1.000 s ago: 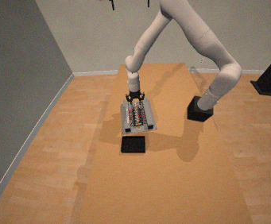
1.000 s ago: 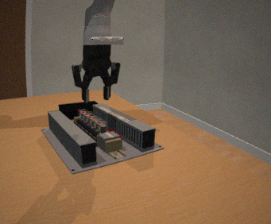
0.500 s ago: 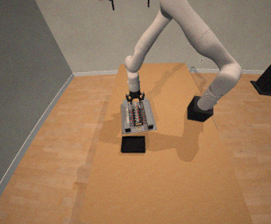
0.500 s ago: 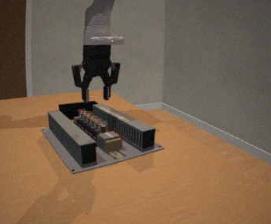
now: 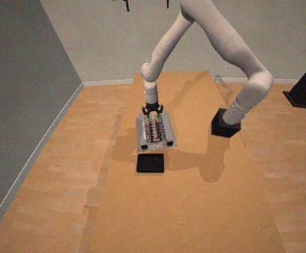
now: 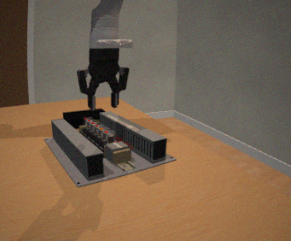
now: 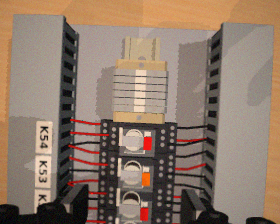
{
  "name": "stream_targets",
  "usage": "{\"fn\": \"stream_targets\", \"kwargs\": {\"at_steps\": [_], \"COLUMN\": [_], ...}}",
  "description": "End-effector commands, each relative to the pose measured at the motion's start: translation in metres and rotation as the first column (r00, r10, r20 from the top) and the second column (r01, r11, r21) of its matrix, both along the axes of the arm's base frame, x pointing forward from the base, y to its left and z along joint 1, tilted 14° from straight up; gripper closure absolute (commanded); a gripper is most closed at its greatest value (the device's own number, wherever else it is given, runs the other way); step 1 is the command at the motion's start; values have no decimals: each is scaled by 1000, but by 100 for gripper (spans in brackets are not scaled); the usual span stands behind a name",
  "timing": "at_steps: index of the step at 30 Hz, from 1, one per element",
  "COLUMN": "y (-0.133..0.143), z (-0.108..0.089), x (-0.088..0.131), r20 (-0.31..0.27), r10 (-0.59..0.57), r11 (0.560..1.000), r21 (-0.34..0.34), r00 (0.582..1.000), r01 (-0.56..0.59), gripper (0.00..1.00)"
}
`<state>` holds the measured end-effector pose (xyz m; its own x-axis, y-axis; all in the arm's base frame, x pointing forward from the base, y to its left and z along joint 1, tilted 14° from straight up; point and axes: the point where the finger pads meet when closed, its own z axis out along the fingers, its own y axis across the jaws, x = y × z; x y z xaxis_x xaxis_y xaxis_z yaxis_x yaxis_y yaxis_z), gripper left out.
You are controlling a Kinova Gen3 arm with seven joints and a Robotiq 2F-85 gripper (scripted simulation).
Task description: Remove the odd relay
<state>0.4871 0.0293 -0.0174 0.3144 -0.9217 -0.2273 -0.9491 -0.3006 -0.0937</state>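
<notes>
A grey panel (image 5: pixel 142 145) (image 6: pixel 70 164) (image 7: pixel 28 105) holds a row of clear relays (image 5: pixel 154 131) (image 6: pixel 98 128) between two slotted wire ducts. In the wrist view the relay beside label K53 (image 7: pixel 135 178) has an orange button (image 7: pixel 146 180). The relays above it (image 7: pixel 135 141) and below it (image 7: pixel 133 210) have red buttons. My gripper (image 5: pixel 153 112) (image 6: pixel 102 103) (image 7: pixel 134 202) is open and empty. It hangs a little above the relay row, with its fingers on either side of the row at the bottom of the wrist view. The black parts tray (image 5: pixel 150 162) (image 6: pixel 72 114) lies on the table just off one end of the panel.
A beige and grey terminal block (image 7: pixel 140 92) (image 6: pixel 119 151) sits at the panel's other end. The grey ducts (image 7: pixel 66 100) (image 7: pixel 218 100) (image 6: pixel 76 147) (image 6: pixel 131 134) flank the relays. My arm's black base (image 5: pixel 225 126) stands right of the panel.
</notes>
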Motion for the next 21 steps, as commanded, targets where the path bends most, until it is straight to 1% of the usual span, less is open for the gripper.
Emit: {"fn": "stream_targets", "kwargs": {"at_steps": [1, 21], "y": [0, 0], "z": [1, -2], "x": [1, 1], "r20": [2, 2], "r10": [0, 0], "r11": [1000, 1000], "r21": [0, 0], "r00": [1000, 1000], "r01": [0, 0], "gripper": [39, 39]}}
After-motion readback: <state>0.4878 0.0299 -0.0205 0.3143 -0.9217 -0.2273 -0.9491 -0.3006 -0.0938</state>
